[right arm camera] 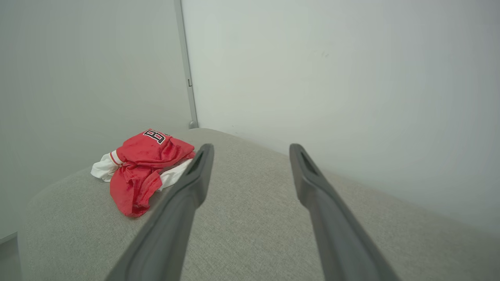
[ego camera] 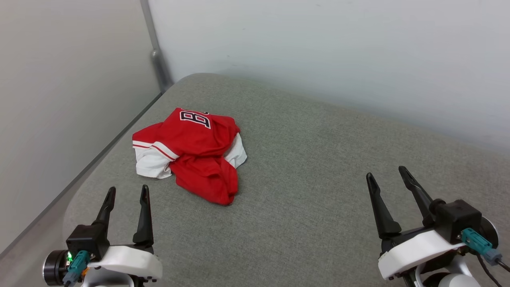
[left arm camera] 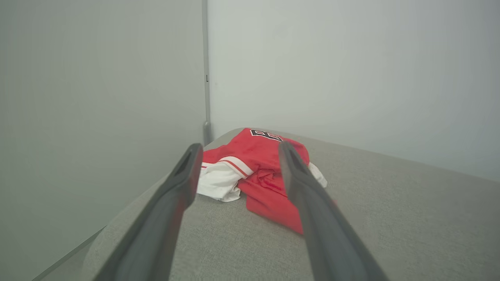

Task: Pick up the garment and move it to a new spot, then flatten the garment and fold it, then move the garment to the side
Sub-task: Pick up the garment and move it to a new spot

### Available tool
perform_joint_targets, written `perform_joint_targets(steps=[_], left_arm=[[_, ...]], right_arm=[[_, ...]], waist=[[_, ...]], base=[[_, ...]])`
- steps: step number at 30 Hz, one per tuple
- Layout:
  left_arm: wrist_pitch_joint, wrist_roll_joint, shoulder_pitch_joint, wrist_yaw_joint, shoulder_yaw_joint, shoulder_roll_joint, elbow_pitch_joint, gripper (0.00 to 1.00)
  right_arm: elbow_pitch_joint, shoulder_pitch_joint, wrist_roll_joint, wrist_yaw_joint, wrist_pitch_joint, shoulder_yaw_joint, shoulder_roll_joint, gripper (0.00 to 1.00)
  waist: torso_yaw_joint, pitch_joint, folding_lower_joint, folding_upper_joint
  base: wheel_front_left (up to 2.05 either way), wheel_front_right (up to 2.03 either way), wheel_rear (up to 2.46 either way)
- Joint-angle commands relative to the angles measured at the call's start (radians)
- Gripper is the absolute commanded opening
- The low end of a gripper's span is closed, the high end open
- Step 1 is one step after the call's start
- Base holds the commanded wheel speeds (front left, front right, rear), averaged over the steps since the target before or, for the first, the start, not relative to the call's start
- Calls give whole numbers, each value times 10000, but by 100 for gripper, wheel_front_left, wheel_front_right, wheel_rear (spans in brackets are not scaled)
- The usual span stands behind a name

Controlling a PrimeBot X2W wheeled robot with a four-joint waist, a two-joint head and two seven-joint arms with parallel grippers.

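Head view puts the left pincer (ego camera: 128, 188) at the lower left, its two dark fingers spread wide with nothing between them, tips over the near left part of the grey padded surface (ego camera: 303, 179). The right pincer (ego camera: 386, 172) sits at the lower right, likewise spread wide and empty, its fingers leaning slightly left above the bare fabric.

Just beyond the left pincer's tips, apart from them, lies the garment (ego camera: 195, 151): a red shirt crumpled into a heap on the left half of the surface, near its left edge. White sleeve ends with red stripes poke out on the heap's left and right sides, and part of a black, white-outlined print shows on its far top fold. It is well apart from the right pincer.

Seen from the left wrist, the left pincer (left arm camera: 239, 148) frames the garment (left arm camera: 269, 199) between its open fingers. Seen from the right wrist, the right pincer (right arm camera: 252, 148) points at bare fabric, with the garment (right arm camera: 144, 164) off to the left.

Pale walls (ego camera: 318, 48) stand behind and to the left, meeting at a grey corner post (ego camera: 157, 59).
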Motion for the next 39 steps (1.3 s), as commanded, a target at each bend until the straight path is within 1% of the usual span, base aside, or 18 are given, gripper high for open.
perform_joint_targets(steps=[1,6,10,14,16,18,19,20,23,24,25,26,28,32,35,36,39], left_arm=[[-27,66,88,-33,73,27,69,100],[-27,179,-43,-67,176,102,116,100],[-27,282,-340,-73,254,189,150,100],[19,80,-983,-90,340,473,633,100],[280,-146,-1575,-108,415,778,954,100],[764,-455,-2168,-131,440,1037,1235,100],[764,-455,-2168,-131,440,1037,1235,100],[1382,-872,-2767,-144,511,1393,1506,100],[2472,-1418,-3656,-158,443,2069,1962,100],[2472,-1418,-3656,-158,443,2069,1962,100],[3149,-1846,-4202,-164,179,2588,2277,100],[3149,-1846,-4202,-164,179,2588,2277,100],[3953,-2303,-4585,-165,-130,3130,2764,100],[5162,-3252,-5224,-167,-911,4146,3682,100],[5889,-3957,-5535,-168,-1459,4719,4363,100],[6302,-4430,-5674,-168,-1845,4986,4751,100],[6951,-5076,-5818,-164,-2335,5382,5273,100]], right_arm=[[11,-141,32,1,-48,32,16,100],[8,-234,23,1,-15,72,14,100],[-62,-346,10,-1,76,40,15,100],[-173,-451,-30,-1,182,-3,13,100],[-257,-538,-24,-1,222,-19,13,100],[-309,-592,-58,1,268,-40,13,100],[-309,-592,-58,1,268,-40,13,100],[-366,-669,-74,-1,310,-48,13,100],[-431,-781,-27,1,326,-69,14,100],[-431,-781,-27,1,326,-69,14,100],[-467,-846,43,1,302,-78,14,100],[-467,-846,43,1,302,-78,14,100],[-498,-945,137,-1,276,-90,14,100],[-529,-1080,204,1,257,-113,12,100],[-571,-1214,231,1,210,-148,12,100],[-553,-1274,263,1,191,-179,12,100],[-539,-1402,326,1,180,-188,12,100]], waist=[[54,19,0,0],[-5,99,0,0],[-207,306,0,0],[-514,672,0,0],[-713,898,0,0],[-921,1104,0,0],[-921,1104,0,0],[-1178,1317,0,0],[-1568,1645,0,0],[-1568,1645,0,0],[-1841,1887,0,0],[-1841,1887,0,0],[-2117,2148,0,0],[-2636,2692,0,0],[-2946,3094,0,0],[-3113,3319,0,0],[-3327,3658,0,0]], base=[[0,0,0],[0,0,0],[0,0,0],[0,0,0],[0,0,0],[0,0,0],[0,0,0],[0,0,0],[0,0,0],[0,0,0],[0,0,0],[0,0,0],[0,0,0],[0,0,0],[0,0,0],[0,0,0],[0,0,0]])
